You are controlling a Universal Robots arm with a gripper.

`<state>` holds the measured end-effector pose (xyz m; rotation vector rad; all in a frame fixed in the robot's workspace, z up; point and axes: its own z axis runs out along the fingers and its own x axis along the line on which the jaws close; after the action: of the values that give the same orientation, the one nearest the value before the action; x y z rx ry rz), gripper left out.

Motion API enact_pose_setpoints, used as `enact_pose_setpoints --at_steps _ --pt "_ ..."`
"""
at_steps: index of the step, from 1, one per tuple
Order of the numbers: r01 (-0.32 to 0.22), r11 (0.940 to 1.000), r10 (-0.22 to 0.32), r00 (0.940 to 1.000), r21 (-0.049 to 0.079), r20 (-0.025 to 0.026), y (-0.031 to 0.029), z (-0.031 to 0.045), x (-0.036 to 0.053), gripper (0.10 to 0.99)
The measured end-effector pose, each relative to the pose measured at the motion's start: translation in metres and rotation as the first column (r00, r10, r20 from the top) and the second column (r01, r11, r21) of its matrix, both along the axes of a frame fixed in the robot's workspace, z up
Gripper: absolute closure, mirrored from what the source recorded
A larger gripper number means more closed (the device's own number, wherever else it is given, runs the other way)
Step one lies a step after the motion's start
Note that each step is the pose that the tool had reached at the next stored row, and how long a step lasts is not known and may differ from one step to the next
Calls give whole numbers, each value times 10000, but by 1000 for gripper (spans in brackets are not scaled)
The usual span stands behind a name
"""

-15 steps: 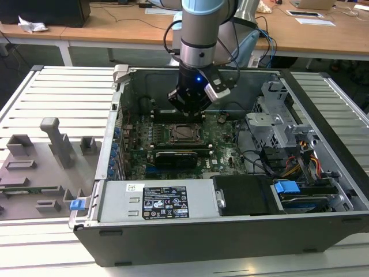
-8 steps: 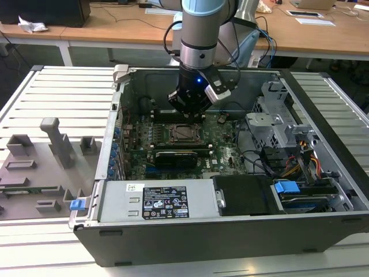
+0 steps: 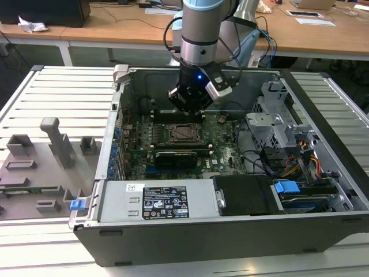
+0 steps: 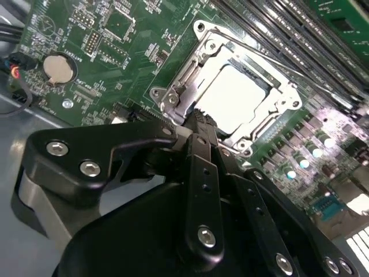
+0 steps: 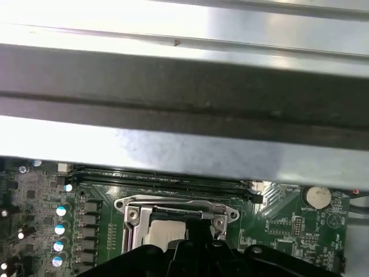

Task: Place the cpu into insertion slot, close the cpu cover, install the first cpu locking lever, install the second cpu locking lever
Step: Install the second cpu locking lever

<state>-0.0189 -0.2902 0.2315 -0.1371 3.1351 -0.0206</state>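
Left of the open grey computer case (image 3: 173, 242), a grey fixture tray (image 3: 34, 167) sits on the slatted bench, untouched. Inside the case, on the green motherboard (image 3: 222, 151), the small square silver-grey cpu (image 4: 230, 95) already lies in the silvery-framed insertion slot (image 4: 199, 40). The thin silvery square-cutout cpu cover (image 4: 277, 112) looks down flat around the chip in the second wrist view, so I judge placement and cover closing done and the locking-lever step in hand. The black gripper (image 4: 199, 122) sits at the socket's edge, fingertips drawn together to a narrow point touching or just above the frame; can't tell if it pinches a lever wire. Lever positions aren't readable. Next move calls for a controlled push along the socket edge without scraping the board. Right end of the case: drive cage and cable bundle (image 3: 291, 158), well apart.
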Motion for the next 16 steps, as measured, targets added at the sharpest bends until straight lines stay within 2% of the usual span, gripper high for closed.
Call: enact_pose_setpoints --at_steps 4,9,14,16 --pt "-2 10000 2 10000 -1 0 -1 136 0 980" --pt "14 10000 -14 10000 3 0 -91 140 0 980" --pt "13 10000 -13 10000 2 -1 -237 140 0 980" --pt "13 10000 -13 10000 3 0 -272 139 0 980"
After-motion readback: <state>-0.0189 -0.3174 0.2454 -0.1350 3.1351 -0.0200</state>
